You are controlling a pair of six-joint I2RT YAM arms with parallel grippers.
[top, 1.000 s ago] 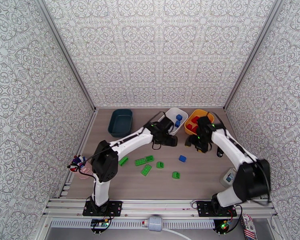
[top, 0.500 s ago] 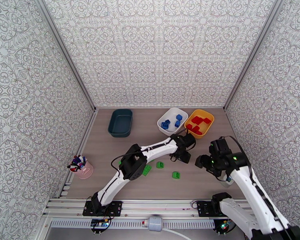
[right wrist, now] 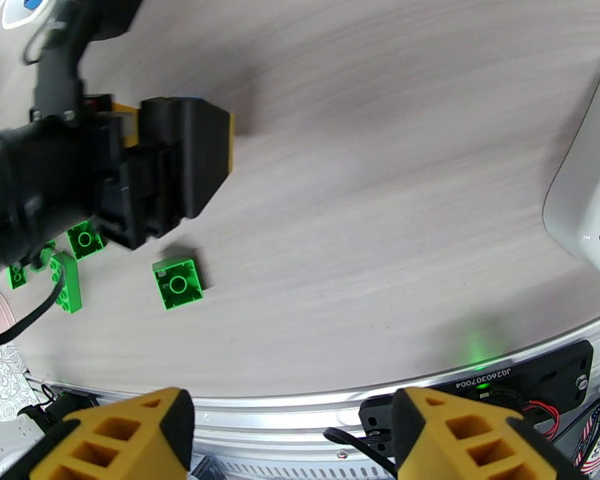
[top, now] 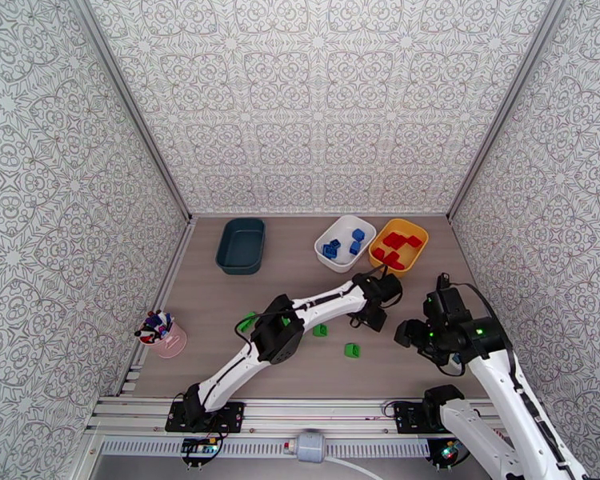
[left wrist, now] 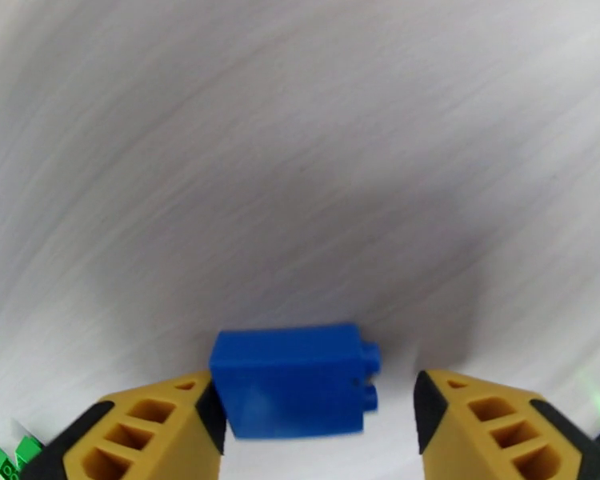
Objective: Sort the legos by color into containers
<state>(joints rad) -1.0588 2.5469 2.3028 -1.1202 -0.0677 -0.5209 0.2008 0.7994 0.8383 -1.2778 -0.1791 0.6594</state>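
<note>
The blue brick [left wrist: 288, 382] is smooth, faintly glossy plastic — the table [left wrist: 300, 154] pale wood grain, matt; the green brick [right wrist: 178, 283] shiny plastic too.

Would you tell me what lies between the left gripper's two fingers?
In the left wrist view, a blue brick sits between the left gripper's open fingers, touching one finger, clear of the other.

High fixed view from behind; wrist views close, angled down onto the same table [top: 212, 298]
</note>
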